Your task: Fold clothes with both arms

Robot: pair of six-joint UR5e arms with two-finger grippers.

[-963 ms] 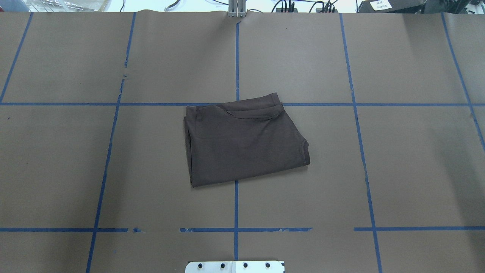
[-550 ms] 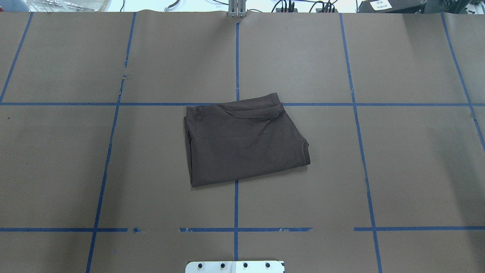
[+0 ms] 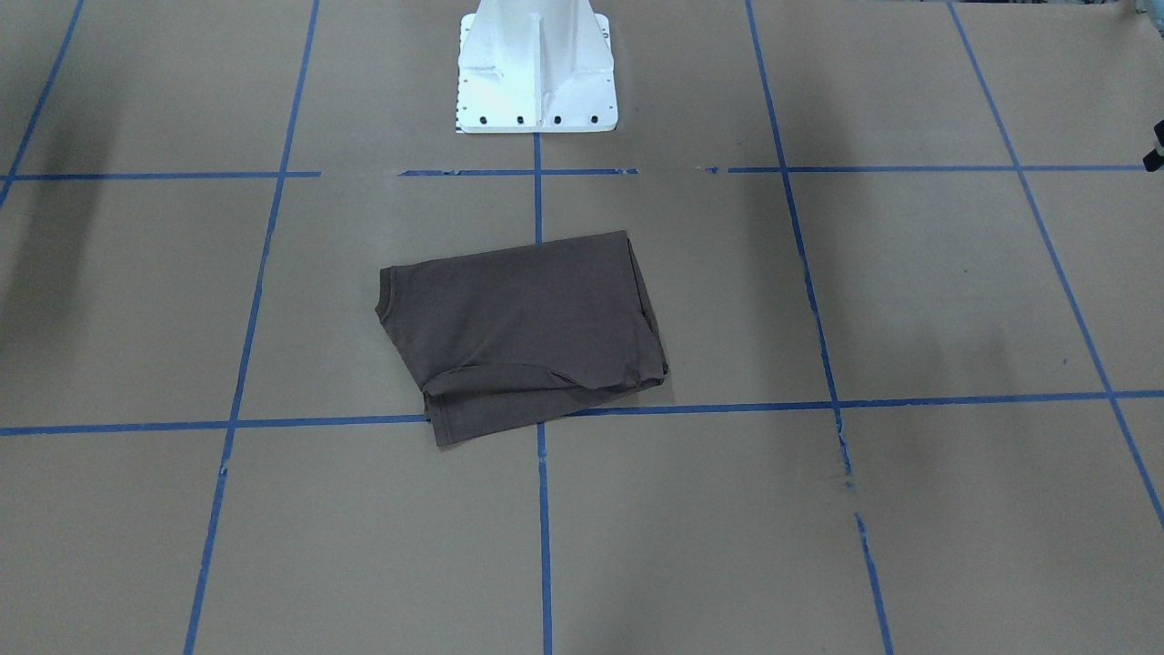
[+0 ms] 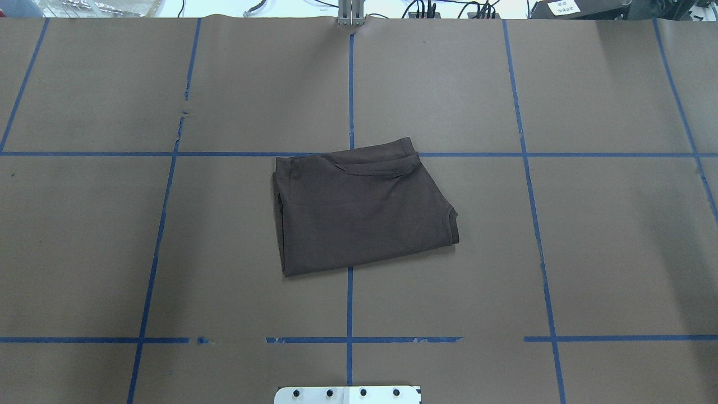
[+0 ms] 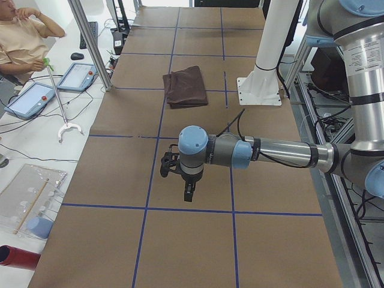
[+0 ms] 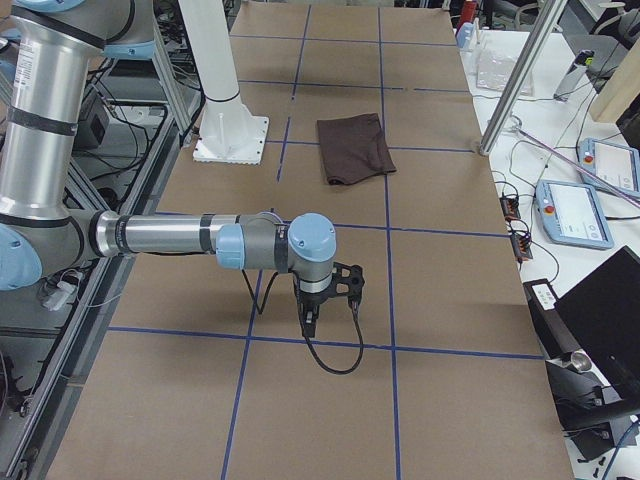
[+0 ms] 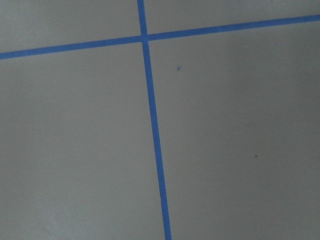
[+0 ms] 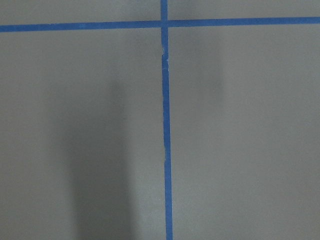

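The clothes are one dark brown T-shirt [image 4: 364, 210], lying folded into a compact rectangle at the table's centre, also seen in the front-facing view [image 3: 523, 327]. Nothing touches it. Both arms are held far out from it, over bare paper. The left gripper [image 5: 188, 195] shows only in the exterior left view, pointing down above the table, and it is open. The right gripper [image 6: 308, 322] shows only in the exterior right view, also pointing down, open. Both wrist views hold only brown paper and blue tape.
Brown paper with a blue tape grid [image 4: 350, 303] covers the table. The white robot base [image 3: 536, 82] stands at the table's near edge. A seated person [image 5: 21, 39], tablets [image 5: 78, 76] and a metal post [image 5: 90, 45] are beyond the far side.
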